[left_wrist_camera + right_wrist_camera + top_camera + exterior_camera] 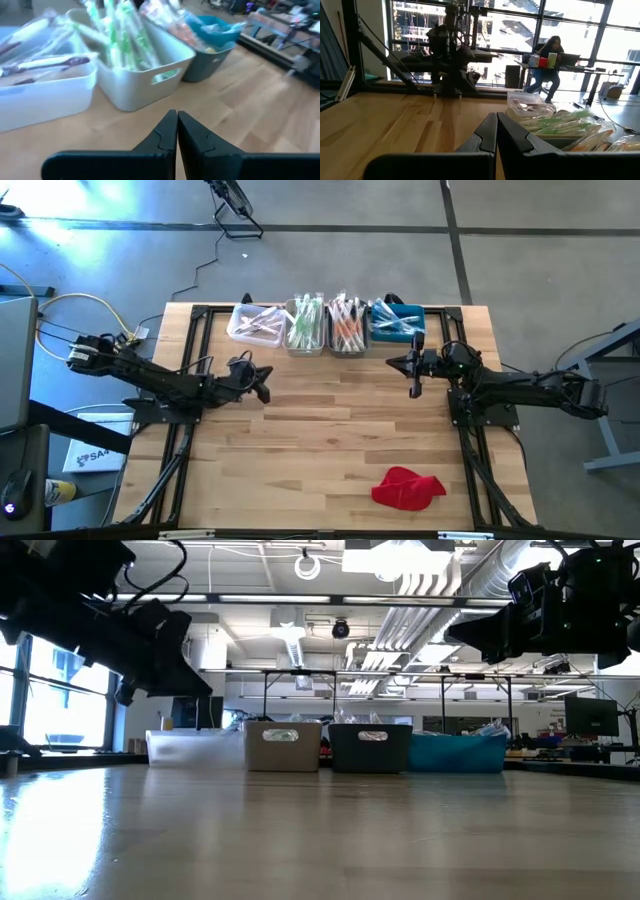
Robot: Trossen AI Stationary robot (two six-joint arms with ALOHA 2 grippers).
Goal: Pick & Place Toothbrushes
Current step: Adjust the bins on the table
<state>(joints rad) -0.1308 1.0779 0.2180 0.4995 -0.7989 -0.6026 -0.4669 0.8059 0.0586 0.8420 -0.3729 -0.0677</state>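
Two grippers hang above the table, both empty, fingers pressed together. Nearest the front edge lies a red cloth, well apart from everything else. Farther in, the left gripper is held over bare wood short of the white bin; its wrist view shows its fingers closed tip to tip with nothing between them. The right gripper hangs just in front of the blue bin, its fingers likewise clenched on nothing. Along the far edge four bins stand side by side in a row, touching or nearly so: white, beige, grey, blue. The toothbrushes are all in these bins, wrapped, sorted roughly by colour: green in the beige bin, orange in the grey one. Beyond the table, a person sits at a desk in the room.
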